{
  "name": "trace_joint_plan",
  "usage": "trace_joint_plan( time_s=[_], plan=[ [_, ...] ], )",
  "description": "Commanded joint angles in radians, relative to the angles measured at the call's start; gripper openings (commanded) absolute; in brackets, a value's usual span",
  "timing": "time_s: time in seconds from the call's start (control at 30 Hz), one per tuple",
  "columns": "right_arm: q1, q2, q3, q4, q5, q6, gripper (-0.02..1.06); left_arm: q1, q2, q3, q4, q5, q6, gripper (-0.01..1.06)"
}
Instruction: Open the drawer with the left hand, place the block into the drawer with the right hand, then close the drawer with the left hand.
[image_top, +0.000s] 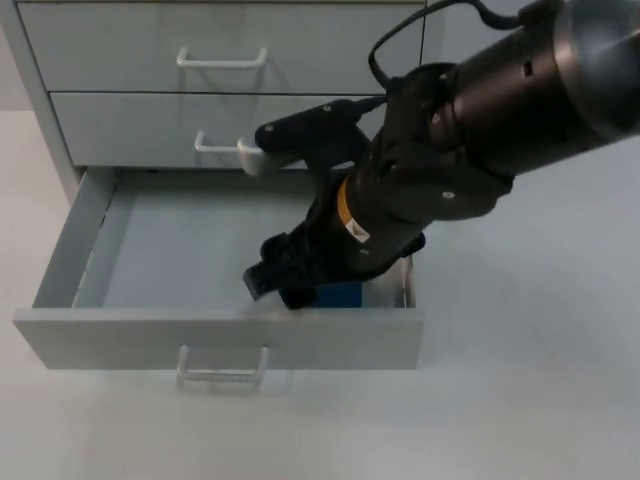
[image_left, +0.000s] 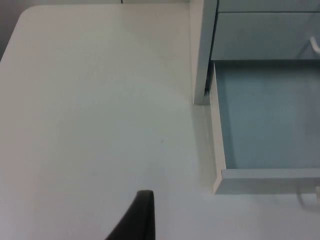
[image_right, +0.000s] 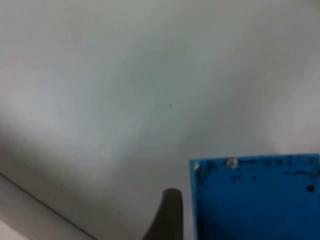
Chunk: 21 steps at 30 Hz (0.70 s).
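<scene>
Blue is the colour of the single block (image_top: 338, 294), which is seen inside the open drawer (image_top: 60, 262), close behind the drawer's front panel and toward the end nearest the right arm. The right gripper (image_top: 285, 285) is lowered into the drawer over the block. In the right wrist view the block (image_right: 255, 197) is seen just beside one dark finger (image_right: 167, 215), against the pale drawer floor. Whether the fingers are clamped on the block or have let go of it cannot be told. The arm appears to be reaching down so that the block can be set on the drawer floor rather than dropped from above.

The drawer is the lowest of three counted in the grey cabinet (image_top: 40, 95); it is pulled fully out over the white desk (image_top: 520, 400), while the two above it are shut. Three white handles are counted, one per drawer; the open drawer's handle (image_top: 222, 367) is on its front panel.

The left gripper (image_left: 140, 220) is held over the bare desk beside the drawer's outer corner, and it is judged to be waiting there for the closing push. Only one of its fingers is seen, so its opening cannot be told. Opening is done; placing seems nearly complete; closing is not yet done.
</scene>
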Motion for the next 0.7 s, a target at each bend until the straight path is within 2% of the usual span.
trace_joint_plan(
  time_s=[0.0,0.1,0.27,0.3,0.37,0.57,0.63,0.67],
  plan=[
    [0.004,-0.043,-0.009,0.031,0.018,0.005,0.74,0.003,-0.007,0.001,-0.006,-0.006,-0.006,1.05],
    [0.004,-0.101,-0.009,0.062,0.056,-0.026,0.74,0.003,-0.007,0.001,-0.006,-0.006,-0.006,1.05],
    [0.013,-0.277,-0.002,0.282,0.179,-0.206,0.74,0.003,-0.007,0.001,-0.006,-0.006,-0.006,1.05],
    [0.013,-0.277,-0.002,0.282,0.179,-0.206,0.74,0.003,-0.007,0.001,-0.006,-0.006,-0.006,1.05],
    [0.028,-0.341,0.036,0.340,0.201,-0.278,0.74,0.003,-0.007,0.001,-0.006,-0.006,-0.006,1.05],
    [0.072,-0.476,0.201,0.352,0.193,-0.280,0.74,0.003,-0.007,0.001,-0.004,-0.006,-0.006,1.05],
    [0.073,-0.523,0.295,0.359,0.165,-0.275,0.74,0.003,-0.007,0.001,-0.002,-0.008,-0.006,1.05],
    [0.073,-0.523,0.295,0.359,0.165,-0.275,0.74,0.003,-0.007,0.001,-0.002,-0.008,-0.006,1.05]
  ],
)
